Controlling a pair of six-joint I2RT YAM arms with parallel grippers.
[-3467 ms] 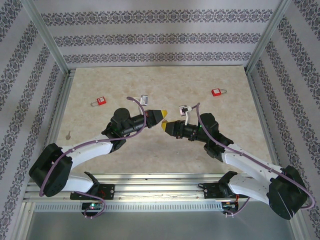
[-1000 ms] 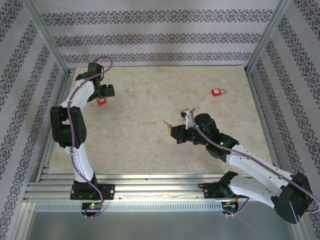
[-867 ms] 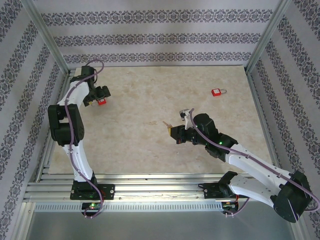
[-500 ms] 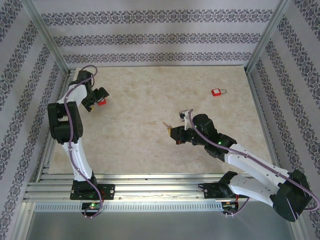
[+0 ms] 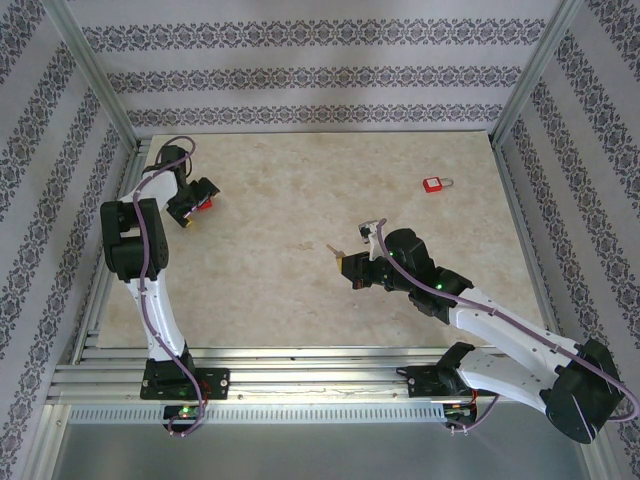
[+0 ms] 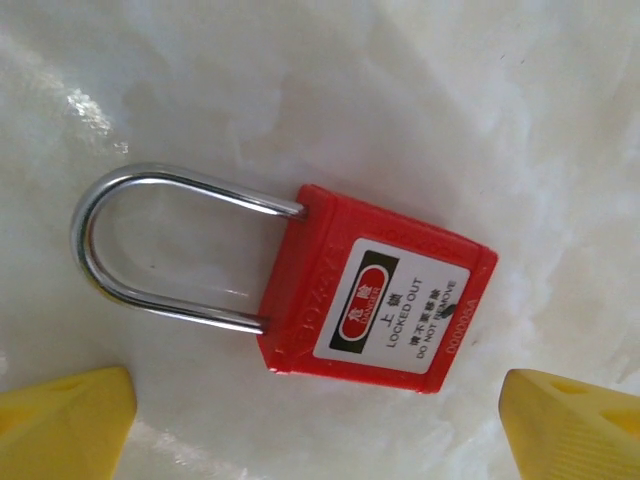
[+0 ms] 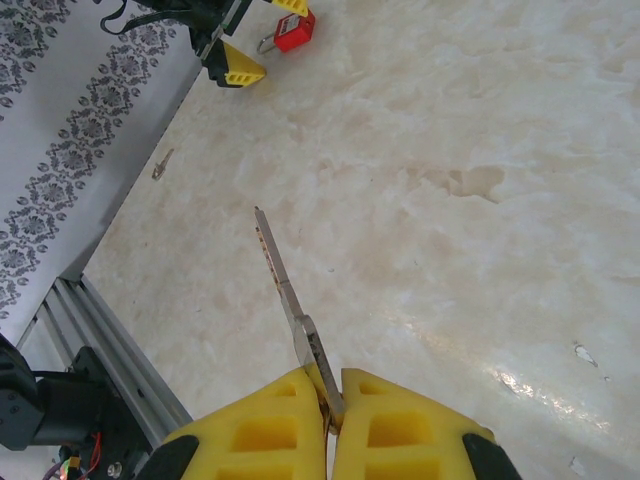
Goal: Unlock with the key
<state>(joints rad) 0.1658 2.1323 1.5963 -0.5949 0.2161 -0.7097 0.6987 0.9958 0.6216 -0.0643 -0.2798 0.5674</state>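
A red padlock (image 5: pixel 204 204) with a steel shackle lies flat at the table's far left. In the left wrist view the padlock (image 6: pixel 380 290) shows a white "LOCKED OUT" label. My left gripper (image 6: pixel 310 390) hangs open just over it. Its yellow fingertips (image 6: pixel 70 420) stand wide on either side and touch nothing. Near the table's middle, my right gripper (image 5: pixel 348 263) is shut on the head of a thin metal key (image 7: pixel 283 285). The key's blade points forward above the table.
A second red padlock (image 5: pixel 434 185) lies at the far right. A small loose key (image 7: pixel 162 164) rests near the left edge. The patterned side wall and metal frame post (image 5: pixel 95 70) stand close to my left arm.
My left arm swung from the centre to the far-left padlock and over the last second shifted slightly left and down over it. The right gripper holds the key almost still.
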